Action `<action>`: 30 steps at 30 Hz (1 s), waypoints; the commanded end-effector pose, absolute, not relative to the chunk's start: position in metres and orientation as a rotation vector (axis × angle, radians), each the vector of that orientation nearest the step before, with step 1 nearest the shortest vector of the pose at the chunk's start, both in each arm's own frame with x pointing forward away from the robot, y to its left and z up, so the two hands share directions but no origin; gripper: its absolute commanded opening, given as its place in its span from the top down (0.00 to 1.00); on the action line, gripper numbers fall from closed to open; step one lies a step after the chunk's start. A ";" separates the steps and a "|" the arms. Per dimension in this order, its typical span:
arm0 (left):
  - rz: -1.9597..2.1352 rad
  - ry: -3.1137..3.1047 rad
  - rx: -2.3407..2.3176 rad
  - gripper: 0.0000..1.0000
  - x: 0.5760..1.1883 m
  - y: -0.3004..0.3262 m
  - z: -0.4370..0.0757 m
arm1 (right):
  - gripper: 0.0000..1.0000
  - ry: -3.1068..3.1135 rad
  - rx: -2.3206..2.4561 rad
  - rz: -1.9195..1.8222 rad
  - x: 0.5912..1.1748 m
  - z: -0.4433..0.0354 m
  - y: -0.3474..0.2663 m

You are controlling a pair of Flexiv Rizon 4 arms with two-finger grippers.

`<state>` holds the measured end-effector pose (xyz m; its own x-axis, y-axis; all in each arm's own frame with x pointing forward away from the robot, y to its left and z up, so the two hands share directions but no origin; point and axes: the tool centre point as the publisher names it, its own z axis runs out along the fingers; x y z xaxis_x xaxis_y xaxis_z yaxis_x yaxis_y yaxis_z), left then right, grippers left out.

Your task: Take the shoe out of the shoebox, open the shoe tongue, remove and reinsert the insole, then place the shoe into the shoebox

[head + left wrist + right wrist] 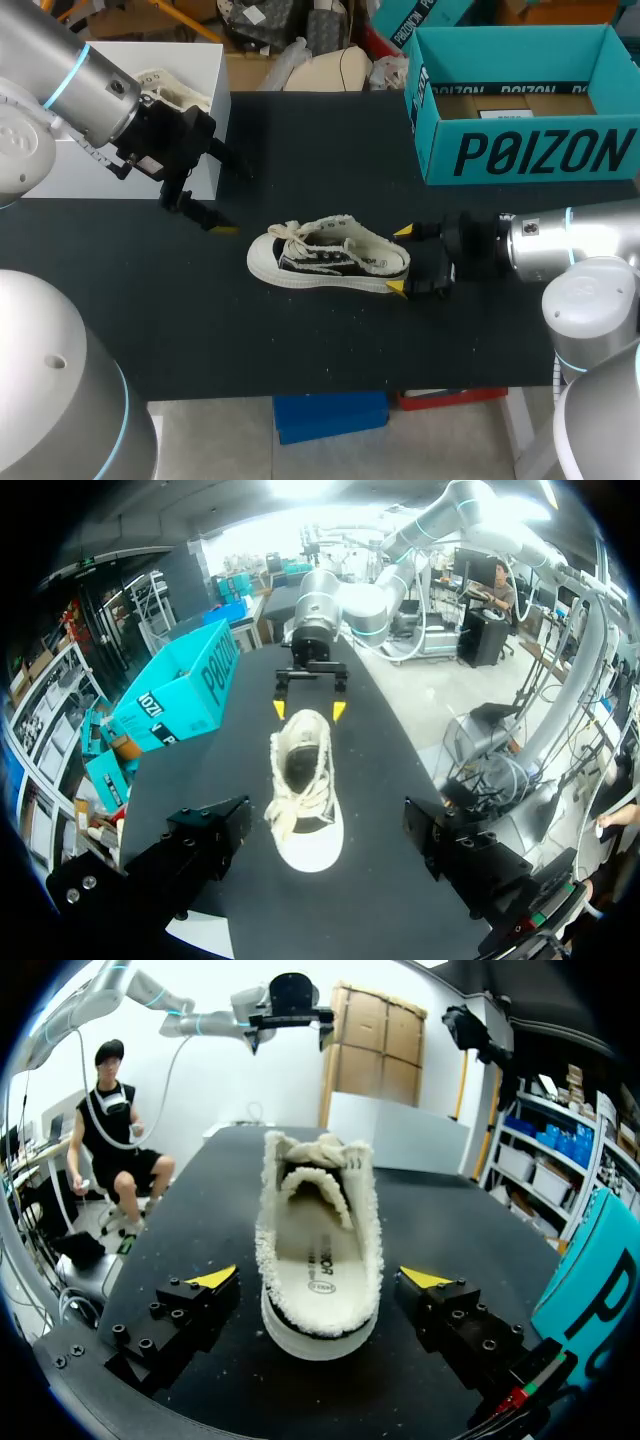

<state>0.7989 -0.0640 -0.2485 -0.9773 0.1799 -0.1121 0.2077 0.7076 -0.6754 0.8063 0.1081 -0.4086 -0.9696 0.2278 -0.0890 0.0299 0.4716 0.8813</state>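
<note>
Black table (300, 340) — shoe (328, 258) (upright) and teal shoebox (540, 152).

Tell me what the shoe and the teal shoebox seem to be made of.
The shoe: likely canvas or similar woven fabric upper, matte, with frayed fuzzy edges; the sole looks like smooth off-white rubber. The teal shoebox: probably cardboard, matte printed outside, plain brown showing inside.

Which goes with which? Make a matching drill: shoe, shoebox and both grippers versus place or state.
1 shoe
2 teal shoebox
3 left gripper
4 right gripper

A open, flanking the shoe's heel
B far right of the table
C mid-table, on its sole
D open, off the shoe's toe end

Pairs: 1-C, 2-B, 3-D, 4-A
</note>
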 end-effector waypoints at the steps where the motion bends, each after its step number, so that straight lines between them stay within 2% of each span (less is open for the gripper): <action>1: -1.141 2.863 0.326 0.00 0.799 -0.064 -0.250 | 0.00 2.520 0.233 1.510 0.809 -0.416 0.114; 29: -1.141 2.863 0.326 0.00 0.799 -0.064 -0.250 | 0.00 2.543 0.244 1.558 0.821 -0.439 0.137; 30: -1.141 2.863 0.326 0.00 0.799 -0.064 -0.250 | 0.48 2.556 0.256 1.551 0.821 -0.439 0.138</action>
<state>0.7989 -0.0640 -0.2485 -0.9773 0.1800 -0.1120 0.2078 0.7076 -0.6754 0.8163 0.1343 -0.4370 -0.9742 0.2215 -0.0443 0.0599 0.4421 0.8950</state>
